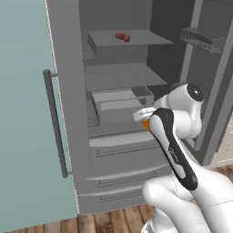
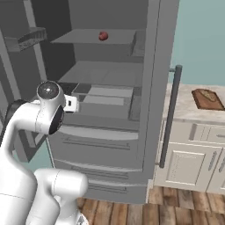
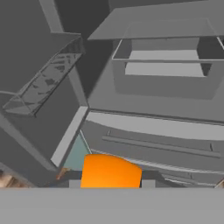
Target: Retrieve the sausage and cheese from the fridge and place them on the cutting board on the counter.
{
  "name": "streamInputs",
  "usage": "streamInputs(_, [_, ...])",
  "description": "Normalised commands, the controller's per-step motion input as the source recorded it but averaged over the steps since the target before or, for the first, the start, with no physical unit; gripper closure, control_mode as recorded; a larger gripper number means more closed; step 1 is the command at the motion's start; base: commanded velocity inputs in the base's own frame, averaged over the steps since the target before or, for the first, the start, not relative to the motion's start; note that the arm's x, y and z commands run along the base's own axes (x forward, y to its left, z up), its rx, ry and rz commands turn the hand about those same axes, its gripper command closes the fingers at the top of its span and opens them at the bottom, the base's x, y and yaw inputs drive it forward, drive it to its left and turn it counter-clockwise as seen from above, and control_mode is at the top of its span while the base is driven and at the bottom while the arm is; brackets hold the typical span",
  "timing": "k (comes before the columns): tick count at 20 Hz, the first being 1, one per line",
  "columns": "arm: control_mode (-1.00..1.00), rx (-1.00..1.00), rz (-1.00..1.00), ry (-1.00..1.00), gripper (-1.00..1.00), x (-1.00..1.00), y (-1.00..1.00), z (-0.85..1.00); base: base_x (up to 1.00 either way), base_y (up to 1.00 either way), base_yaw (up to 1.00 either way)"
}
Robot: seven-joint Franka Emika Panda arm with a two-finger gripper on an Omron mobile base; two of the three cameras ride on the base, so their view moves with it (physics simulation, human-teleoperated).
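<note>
Gripper (image 3: 109,186) clamped on the orange cheese (image 3: 110,171), held out in front of the open fridge (image 1: 68,113) for carrying right to the cutting board (image 2: 208,99) on the counter (image 2: 184,107); sausage (image 1: 122,37) waits on far upper shelf.

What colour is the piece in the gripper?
Orange: the cheese, clearest in the hand view, held in the gripper.
</note>
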Motion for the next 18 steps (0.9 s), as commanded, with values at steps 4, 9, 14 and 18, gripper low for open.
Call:
streamInputs(4, [1.00,0.00,0.00,0.00,1.00,0.00,0.00,0.00,-0.08,0.32,-0.38])
streamInputs(9, [1.00,0.00,0.00,0.00,1.00,0.00,0.00,0.00,-0.07,-0.01,-0.51])
streamInputs(14, [1.00,0.00,0.00,0.00,1.00,0.00,0.00,0.00,0.00,-0.34,-0.61])
streamInputs(18, [1.00,0.00,0.00,0.00,1.00,0.00,0.00,0.00,-0.02,-0.38,-0.56])
